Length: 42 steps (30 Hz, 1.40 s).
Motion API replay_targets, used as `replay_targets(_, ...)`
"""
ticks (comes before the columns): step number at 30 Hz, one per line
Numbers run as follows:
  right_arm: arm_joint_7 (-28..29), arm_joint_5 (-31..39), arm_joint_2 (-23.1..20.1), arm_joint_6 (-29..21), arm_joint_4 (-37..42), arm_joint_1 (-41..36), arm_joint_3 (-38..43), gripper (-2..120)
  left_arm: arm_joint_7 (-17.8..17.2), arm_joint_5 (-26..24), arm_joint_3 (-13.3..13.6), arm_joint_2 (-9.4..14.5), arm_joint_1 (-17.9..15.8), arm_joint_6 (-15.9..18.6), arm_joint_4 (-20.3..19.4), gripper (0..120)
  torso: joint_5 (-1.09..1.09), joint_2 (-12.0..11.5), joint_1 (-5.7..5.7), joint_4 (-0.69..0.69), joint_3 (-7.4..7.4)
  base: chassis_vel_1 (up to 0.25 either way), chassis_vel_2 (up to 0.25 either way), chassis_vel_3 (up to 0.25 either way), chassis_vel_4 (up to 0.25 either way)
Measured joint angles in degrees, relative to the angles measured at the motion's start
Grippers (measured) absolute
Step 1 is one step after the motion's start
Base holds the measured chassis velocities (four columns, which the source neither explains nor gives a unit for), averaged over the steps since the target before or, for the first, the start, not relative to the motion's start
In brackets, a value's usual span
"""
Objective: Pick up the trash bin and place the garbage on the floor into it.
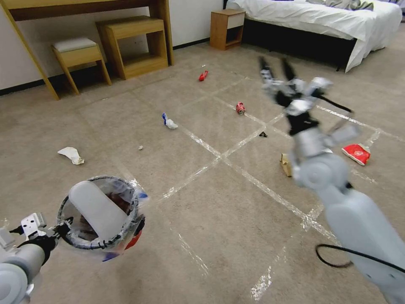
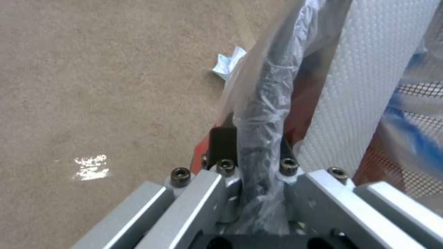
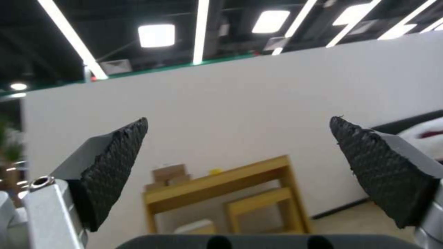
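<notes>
The mesh trash bin (image 1: 134, 239), lined with a clear bag, hangs at lower left with a white slipper sole (image 1: 95, 211) standing inside it. My left gripper (image 1: 63, 228) is shut on its dark bagged rim (image 2: 263, 103), beside the sole (image 2: 369, 76). My right gripper (image 1: 276, 67) is raised over the floor, open and empty, its pads (image 3: 115, 162) wide apart. Garbage on the carpet: a red wrapper (image 1: 203, 75), a red can (image 1: 240, 107), a white-and-blue wad (image 1: 169, 122), a white wad (image 1: 71, 155), a brown box (image 1: 286, 164) partly behind my right arm, and a red pack (image 1: 356, 153).
A wooden desk (image 1: 160, 17), a stool (image 1: 78, 52) and a low shelf (image 1: 135, 42) line the far wall. A nightstand (image 1: 227, 27) and a bed (image 1: 320, 21) stand at the back right. Tape strips (image 1: 219, 158) cross the carpet. A black cable (image 1: 333, 257) loops by my right arm.
</notes>
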Motion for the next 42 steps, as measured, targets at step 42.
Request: replay_targets(42,1.4,-30.5,16.4,7.8,-5.5,-29.6,6.7,100,3.0,5.4,-0.2,-4.0,1.8,-1.5,-0.9,1,-0.03,0.0,0.0,0.02,0.0,0.0,0.0,0.0,0.0)
